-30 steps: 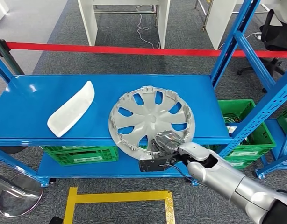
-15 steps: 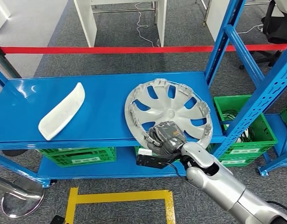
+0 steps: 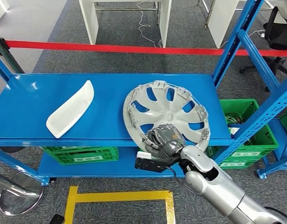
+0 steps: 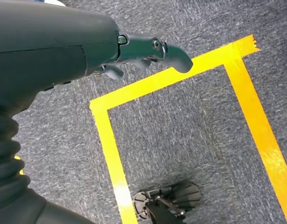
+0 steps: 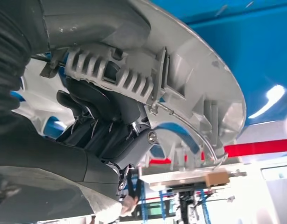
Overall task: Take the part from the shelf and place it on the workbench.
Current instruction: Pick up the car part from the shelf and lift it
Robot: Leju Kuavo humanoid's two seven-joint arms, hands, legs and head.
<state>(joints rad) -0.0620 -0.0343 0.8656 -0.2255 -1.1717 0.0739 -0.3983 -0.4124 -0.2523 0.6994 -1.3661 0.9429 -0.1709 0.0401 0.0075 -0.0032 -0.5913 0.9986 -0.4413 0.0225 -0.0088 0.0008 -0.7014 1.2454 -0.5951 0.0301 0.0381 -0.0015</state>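
A silver wheel cover (image 3: 167, 109) sits tilted on the blue shelf (image 3: 106, 128), its near rim over the shelf's front edge. My right hand (image 3: 165, 140) grips that near rim, fingers hooked under its ribbed inner edge. From the right wrist view, the dark fingers (image 5: 106, 119) are hooked into the wheel cover's ribbed underside (image 5: 191, 70). A white curved part (image 3: 69, 109) lies on the shelf's left half. My left hand (image 4: 149, 51) hangs over the carpet with its fingers stretched out and nothing in them.
Green crates (image 3: 82, 154) stand under the shelf, another (image 3: 246, 126) at the right. Blue uprights (image 3: 237, 44) frame the shelf's right end. A red barrier tape (image 3: 99, 46) runs behind. Yellow floor tape (image 3: 117, 198) marks a square in front; a stanchion base (image 3: 18, 196) sits lower left.
The wheel cover has slid to the right along the shelf and tipped up, with my right hand holding its near rim. The white part stays put.
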